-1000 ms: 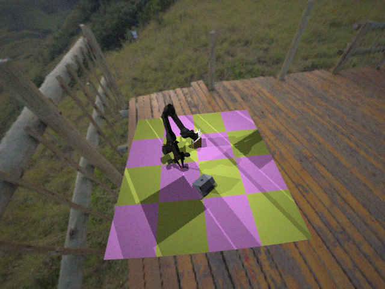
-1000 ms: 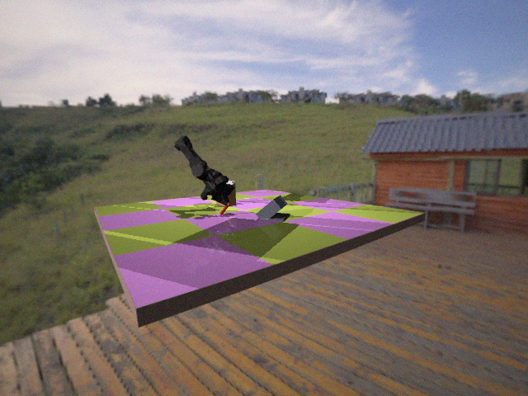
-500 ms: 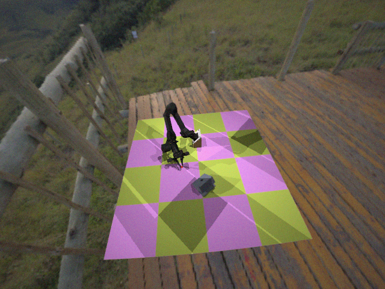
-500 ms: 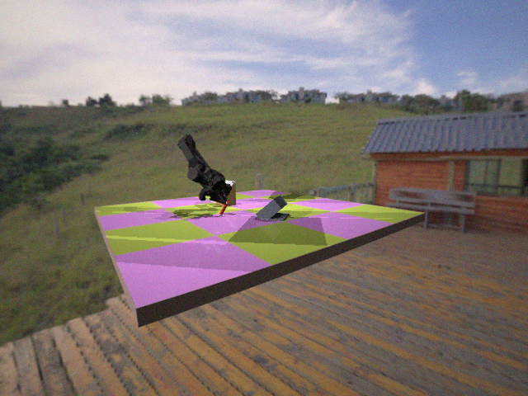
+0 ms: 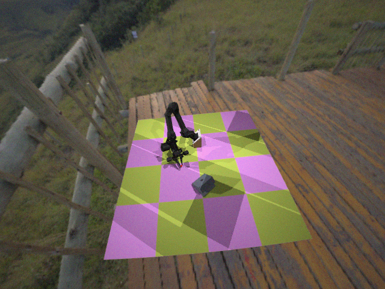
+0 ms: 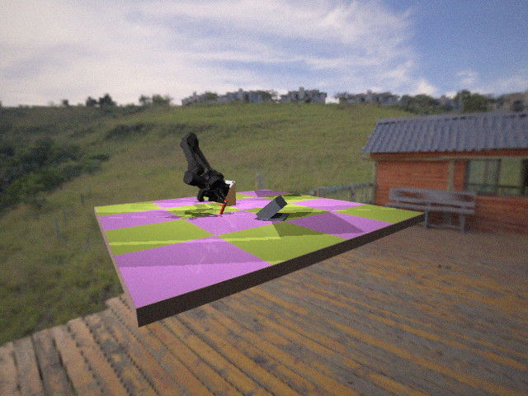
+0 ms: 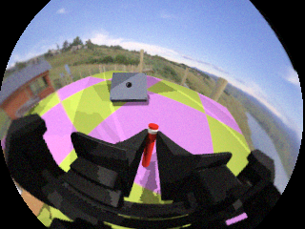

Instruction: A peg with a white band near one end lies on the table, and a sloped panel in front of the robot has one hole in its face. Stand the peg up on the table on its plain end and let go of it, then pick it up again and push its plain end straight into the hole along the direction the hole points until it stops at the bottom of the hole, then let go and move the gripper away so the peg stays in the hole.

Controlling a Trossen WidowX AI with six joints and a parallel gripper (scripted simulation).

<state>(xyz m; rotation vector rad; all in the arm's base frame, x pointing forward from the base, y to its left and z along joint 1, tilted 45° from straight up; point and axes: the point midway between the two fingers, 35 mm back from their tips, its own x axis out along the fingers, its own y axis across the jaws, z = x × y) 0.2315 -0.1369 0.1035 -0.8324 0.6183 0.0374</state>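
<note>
- Gripper point(image 7: 152, 153) is pinched on the peg point(image 7: 151, 147); fingers flank the red shaft on both sides, with the free end poking out above the tips.
- Peg in the exterior view point(image 6: 223, 206): held low over the table point(image 6: 179, 272), tilted, lower tip at or just above the surface. Can't tell if it touches.
- White band visible in the wrist view, near the peg's exposed top end. So the exposed end is likely the banded one; that's a judgement.
- Key relation: peg's long axis runs across the gripper's approach line, slanted down and slightly back, not quite vertical.
- Panel point(image 7: 129, 87) sits straight ahead of the gripper, well apart, its hole point(image 7: 129, 84) facing back toward the wrist camera. In the top view the panel point(image 5: 203, 184) lies forward and to one side of the gripper point(image 5: 179, 162).
- My read: still on the stand-up step. Peg needs rotating to upright over its lower end before release.
- Risk: releasing at this tilt, the peg tips over.
</note>
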